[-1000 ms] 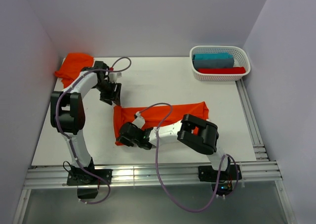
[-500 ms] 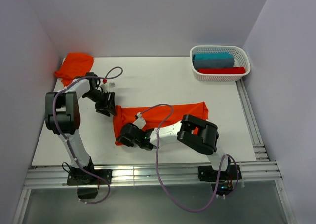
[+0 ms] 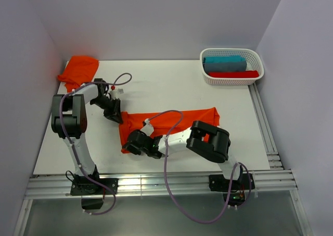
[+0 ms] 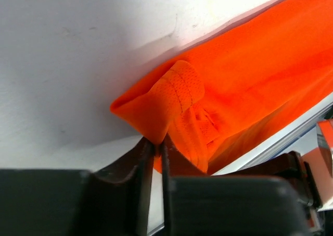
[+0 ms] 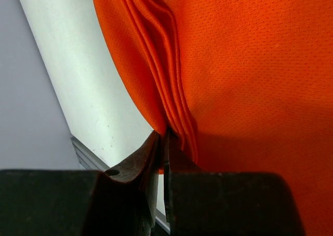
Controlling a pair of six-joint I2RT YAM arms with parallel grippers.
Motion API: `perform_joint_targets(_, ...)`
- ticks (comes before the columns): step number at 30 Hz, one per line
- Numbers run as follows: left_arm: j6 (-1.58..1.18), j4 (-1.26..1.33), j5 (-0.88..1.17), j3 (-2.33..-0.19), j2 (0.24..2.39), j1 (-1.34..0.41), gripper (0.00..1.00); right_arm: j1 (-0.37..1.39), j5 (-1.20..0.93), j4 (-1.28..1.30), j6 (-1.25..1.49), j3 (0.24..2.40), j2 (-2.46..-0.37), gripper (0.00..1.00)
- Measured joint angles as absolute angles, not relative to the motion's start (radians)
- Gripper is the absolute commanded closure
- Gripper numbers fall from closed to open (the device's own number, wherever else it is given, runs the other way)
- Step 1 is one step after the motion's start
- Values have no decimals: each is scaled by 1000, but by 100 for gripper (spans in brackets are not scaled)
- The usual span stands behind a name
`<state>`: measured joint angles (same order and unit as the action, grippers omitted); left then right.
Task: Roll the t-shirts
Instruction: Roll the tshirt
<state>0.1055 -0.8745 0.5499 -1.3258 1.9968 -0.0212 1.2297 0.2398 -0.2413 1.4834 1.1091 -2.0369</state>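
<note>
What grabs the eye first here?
A bright orange t-shirt, folded into a long band, lies mid-table, with the left end effector and right end effector both pinching its left end. A second orange heap sits in the far left corner; a white basket of folded cloth stands far right.

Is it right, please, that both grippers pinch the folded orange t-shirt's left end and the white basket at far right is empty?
No: the white basket is not empty; the top external view shows a teal cloth and a red cloth in it. The left gripper and right gripper do pinch the left end of the folded orange t-shirt.
</note>
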Motion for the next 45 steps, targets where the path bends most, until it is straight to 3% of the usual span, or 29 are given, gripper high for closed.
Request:
perform_joint_targets(2,96,-873,538,-1326,1996,-34,99,1230,244,-224,1480,1118,-2037,88)
perform_joint_targets(5,81,-873,506,-1326,1986,-54,100,1231,263,-139,1465,1166,-2037,72)
perform_joint_targets(11,61,-875,407,-1327,1937,-106,100,1248,349,126,1412,1343,-2037,54)
perform_joint_targets(24,43,-909,312,-1353,1928,-146,100,1271,562,564,1281,1841,-2244,53)
perform_joint_targets(45,21,-950,270,-1398,1928,-191,100,1272,789,666,1071,2009,-2351,52)
